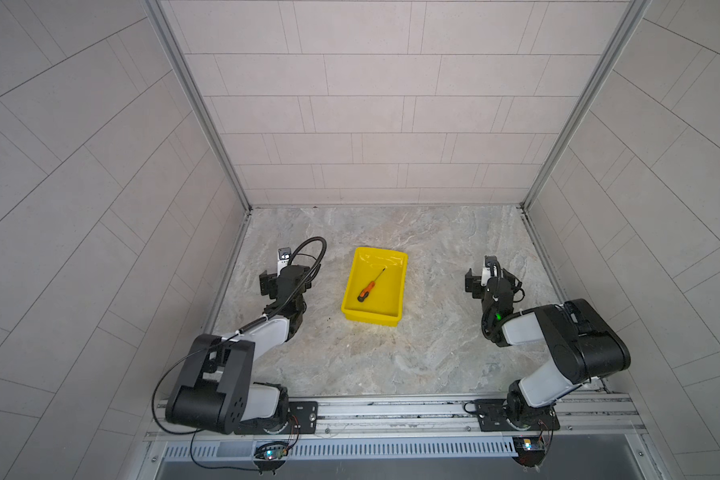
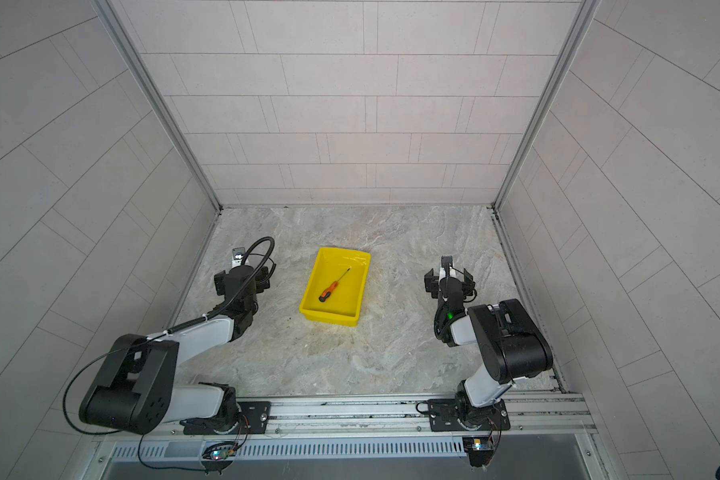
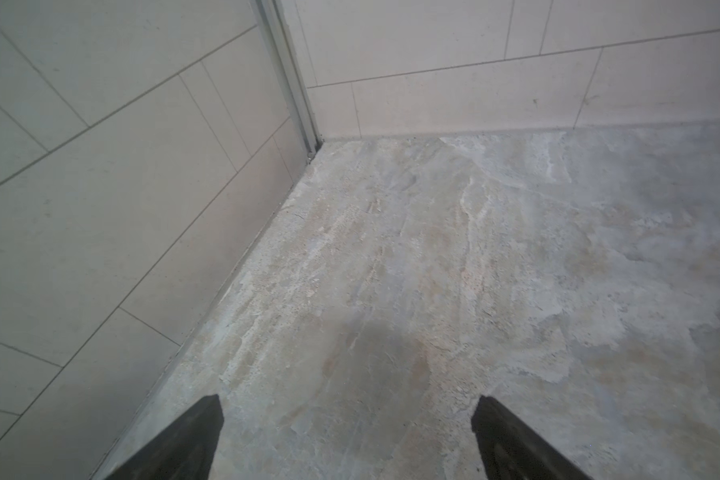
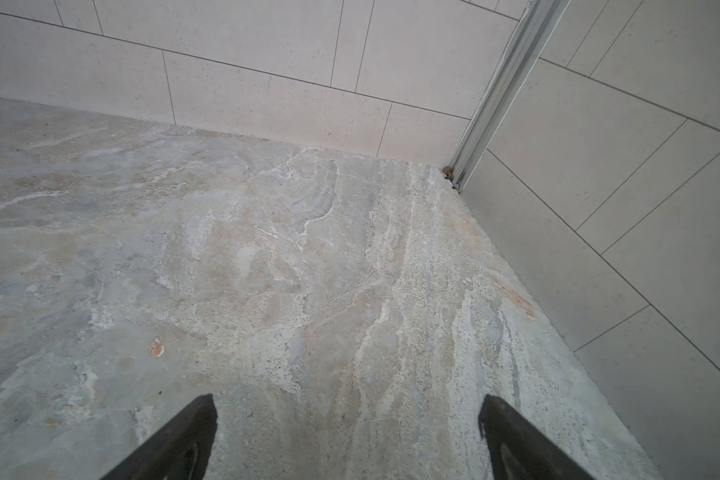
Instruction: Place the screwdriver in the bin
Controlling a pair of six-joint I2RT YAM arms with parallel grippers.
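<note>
The screwdriver, orange-handled with a black butt and a thin dark shaft, lies slantwise inside the yellow bin at the middle of the stone-patterned table in both top views. My left gripper hovers well to the left of the bin, my right gripper well to its right. In the wrist views the left gripper and the right gripper both stand open, with only bare tabletop between the dark fingertips. Neither wrist view shows the bin or the screwdriver.
Tiled walls enclose the table on the left, back and right, with metal corner posts. The left wrist faces the back left corner, the right wrist the back right corner. A metal rail carrying both arm bases runs along the front edge.
</note>
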